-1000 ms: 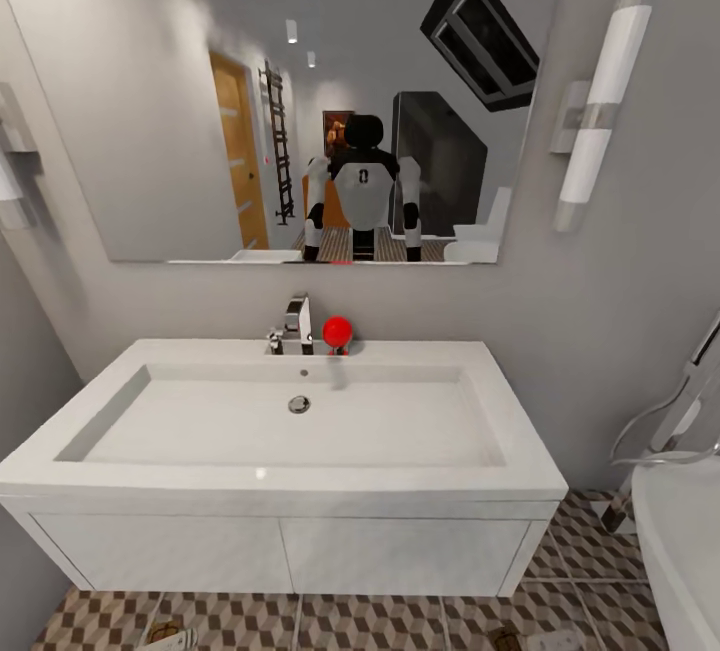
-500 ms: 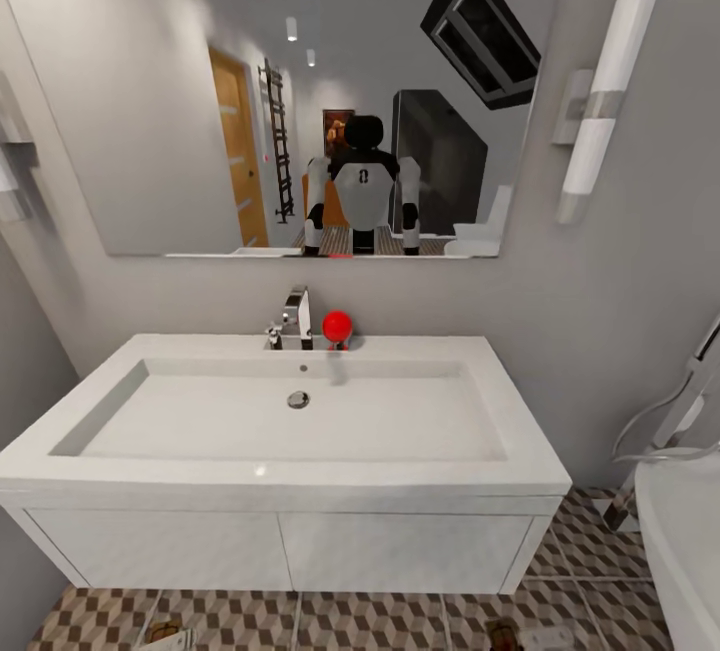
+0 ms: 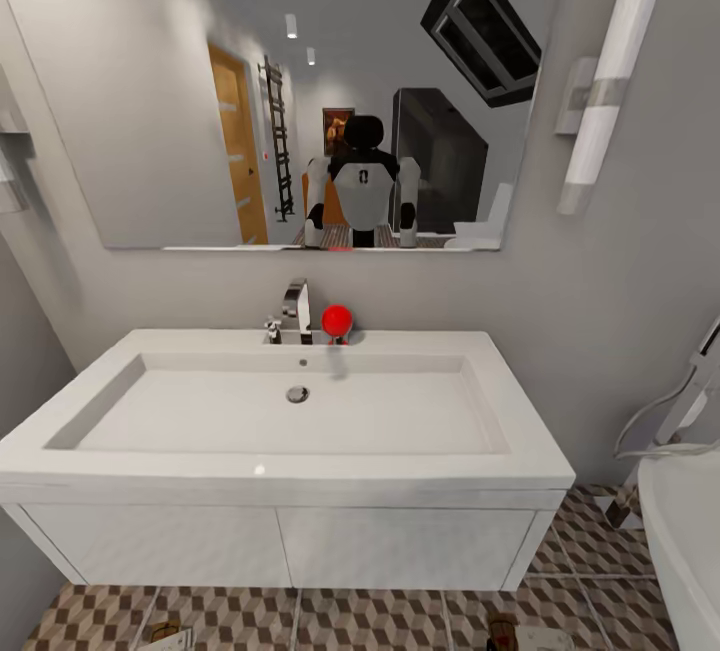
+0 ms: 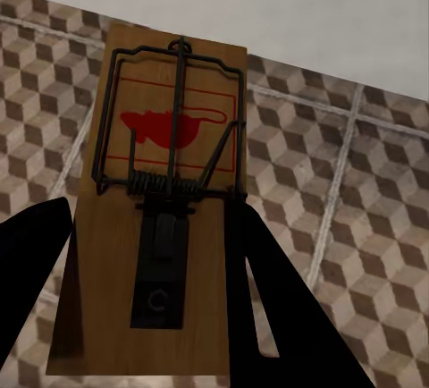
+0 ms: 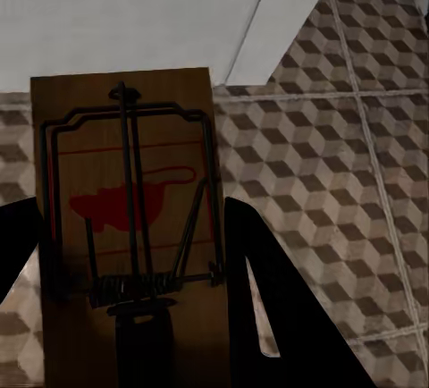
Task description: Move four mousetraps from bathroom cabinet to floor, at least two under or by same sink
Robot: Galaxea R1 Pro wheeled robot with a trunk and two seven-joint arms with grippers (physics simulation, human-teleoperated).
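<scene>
Two tan wooden mousetraps, one per gripper. Left gripper (image 4: 147, 307) clamped on left-hand trap (image 4: 156, 200), black fingers (image 4: 277, 307) either side. Right gripper (image 5: 134, 299) likewise grips right-hand trap (image 5: 125, 218). Cube-patterned tile floor (image 4: 357, 191) beneath both; white wall-hung vanity (image 5: 134, 12) beyond fingertips.

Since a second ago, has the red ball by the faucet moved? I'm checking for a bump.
No. The red ball keeps its place beside the faucet; both shifted together, so the camera moved.

Domestic bathroom: white sink (image 3: 290, 411) under wall mirror (image 3: 300, 91), bathtub (image 3: 685, 531) beside it, patterned floor tiles (image 3: 370, 621) below.
</scene>
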